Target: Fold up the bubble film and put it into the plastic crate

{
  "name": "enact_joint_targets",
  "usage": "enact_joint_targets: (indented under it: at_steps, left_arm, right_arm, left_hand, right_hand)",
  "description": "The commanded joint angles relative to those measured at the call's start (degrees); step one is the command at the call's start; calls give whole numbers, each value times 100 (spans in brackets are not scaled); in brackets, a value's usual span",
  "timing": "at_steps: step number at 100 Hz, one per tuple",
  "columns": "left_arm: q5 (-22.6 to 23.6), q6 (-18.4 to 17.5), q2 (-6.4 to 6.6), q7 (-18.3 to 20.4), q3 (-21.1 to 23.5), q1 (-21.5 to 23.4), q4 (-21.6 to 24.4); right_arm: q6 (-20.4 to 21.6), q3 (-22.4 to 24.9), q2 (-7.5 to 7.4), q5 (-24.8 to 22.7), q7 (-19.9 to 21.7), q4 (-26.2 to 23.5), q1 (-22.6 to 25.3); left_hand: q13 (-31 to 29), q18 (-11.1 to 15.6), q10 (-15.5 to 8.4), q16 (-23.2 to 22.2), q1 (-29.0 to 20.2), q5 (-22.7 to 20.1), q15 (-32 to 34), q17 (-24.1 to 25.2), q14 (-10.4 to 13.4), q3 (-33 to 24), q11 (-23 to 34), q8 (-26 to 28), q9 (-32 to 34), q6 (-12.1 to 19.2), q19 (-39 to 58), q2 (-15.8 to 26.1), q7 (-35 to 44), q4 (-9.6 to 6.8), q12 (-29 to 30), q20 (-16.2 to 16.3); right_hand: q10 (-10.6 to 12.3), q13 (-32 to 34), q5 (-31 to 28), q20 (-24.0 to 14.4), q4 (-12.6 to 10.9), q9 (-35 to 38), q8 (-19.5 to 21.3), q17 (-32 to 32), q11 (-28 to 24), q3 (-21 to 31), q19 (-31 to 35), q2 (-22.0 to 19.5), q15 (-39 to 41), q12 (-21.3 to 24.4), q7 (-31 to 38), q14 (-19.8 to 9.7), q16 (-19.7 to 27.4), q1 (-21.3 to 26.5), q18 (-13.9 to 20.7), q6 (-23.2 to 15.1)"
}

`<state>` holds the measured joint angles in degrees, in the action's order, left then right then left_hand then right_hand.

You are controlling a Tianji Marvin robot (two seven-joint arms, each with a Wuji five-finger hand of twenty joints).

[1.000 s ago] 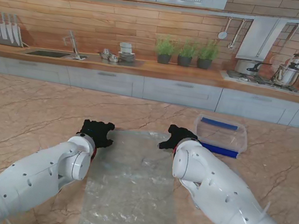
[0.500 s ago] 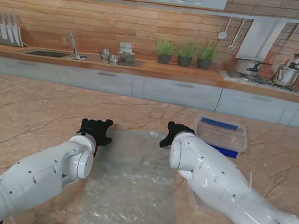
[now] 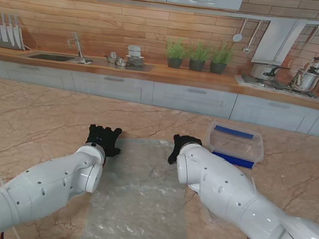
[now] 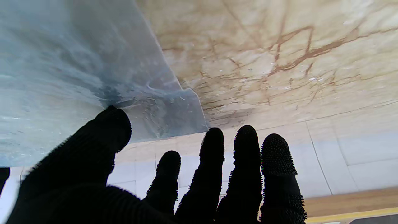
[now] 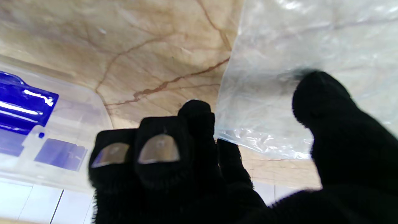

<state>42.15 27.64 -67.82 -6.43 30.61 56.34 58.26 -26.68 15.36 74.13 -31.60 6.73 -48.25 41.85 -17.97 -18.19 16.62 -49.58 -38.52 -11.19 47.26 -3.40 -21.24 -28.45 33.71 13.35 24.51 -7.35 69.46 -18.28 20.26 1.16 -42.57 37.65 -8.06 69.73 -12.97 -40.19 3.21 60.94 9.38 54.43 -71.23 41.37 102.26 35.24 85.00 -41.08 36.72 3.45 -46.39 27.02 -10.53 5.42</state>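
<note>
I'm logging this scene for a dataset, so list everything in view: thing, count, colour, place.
Clear bubble film sheet: one, translucent, flat on the table centre between both arms.
Clear plastic crate with blue latches: one, transparent and blue, right of the film's far end.
Beige marble table: one, brown-veined, under everything.
Potted green herbs: three, on the wooden counter behind.
Steel sink tap: one, silver, back counter, left.
Steel pots: two, on the stove, back right.
Left hand: one, black glove, fingers spread at the film's far left corner.
Right hand: one, black glove, at the film's far right corner; holds the film.
</note>
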Motion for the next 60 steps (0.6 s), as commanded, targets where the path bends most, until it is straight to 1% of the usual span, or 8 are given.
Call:
enact_joint_targets:
  at_steps: [1,8,10,15,21,35,46,60]
  left_arm:
    - [23,30,2,184,-53,37,21]
    - [6,24,3,203,-48,38,26]
    - [-3,27,11,236,-37,44,50]
    - [-29,52,28,309,11,72,123]
    - [-44,40,24,274,76,104,144]
    - [-29,9,0,181,69,73,69]
    - [-63,-75,-65,53,-80,-36,-172]
    - [-161,-85,-150,68,-370,-217,-434]
  right_arm:
    - [71,-65,48,-12,8,77,71]
    - [126,-123,59,-50,-8,132,62]
    - [144,-140,61,-63,-14,148,59]
    - [192,-170,71,-103,-55,196,58]
    - [251,-175,90,-136,-142,258,68]
    - [358,-201,119,-171,-232,338,68]
    - [408,-223,153,-148,-241,396,56]
    - [452,-225,182,-103,-236,436,49]
  left_hand:
    - [154,-11,61,60,89,231,-65,109,-106,305,-90,-248,-270,-163,-46,-385,-505,130,63,-14]
    - [221,-4,67,76,105,213,-114,169,-116,332,-141,-391,-386,-169,-69,-413,-756,121,99,-41]
    - [238,-2,69,87,103,216,-140,184,-112,334,-168,-392,-409,-160,-81,-411,-759,121,114,-48]
    - [283,18,67,135,92,213,-240,220,-103,353,-254,-403,-463,-140,-135,-400,-778,119,170,-85]
    - [295,-7,87,159,52,185,-284,234,-113,351,-275,-347,-454,-89,-172,-417,-671,116,197,-116]
    - [379,-3,96,219,-51,204,-394,304,-107,252,-313,-234,-520,96,-250,-450,-461,111,226,-168]
    - [566,6,124,281,14,208,-515,467,-108,106,-385,-185,-708,260,-485,-542,-363,132,261,-278]
    - [872,36,158,475,74,226,-830,697,-57,-179,-562,5,-1085,357,-1001,-670,16,177,365,-503]
  right_hand:
    - [-520,420,-445,305,-151,186,116,159,-330,50,881,315,519,-38,283,-225,-9,142,785,-224]
    - [-504,458,-1139,314,-137,241,253,158,-314,89,885,410,489,-22,541,-217,2,243,787,-361]
    - [-501,463,-1378,349,-95,244,704,156,-316,162,899,446,474,-7,436,-221,-12,250,788,-425]
    - [-499,469,-1745,375,-94,250,1000,172,-312,257,849,489,440,-1,491,-244,-10,286,784,-618]
    - [-478,475,-2027,376,-105,276,1093,175,-293,354,837,537,420,7,556,-261,-6,392,784,-673]
    - [-476,473,-2661,370,-14,280,1852,179,-282,859,766,676,377,-2,859,-275,-18,469,780,-911]
    - [-476,466,-2777,352,325,280,1709,170,-282,917,717,902,346,-2,1536,-281,-34,689,771,-1122]
    - [-514,452,-2924,348,394,321,1559,148,-208,962,660,1017,305,23,1930,-252,-33,843,738,-1281]
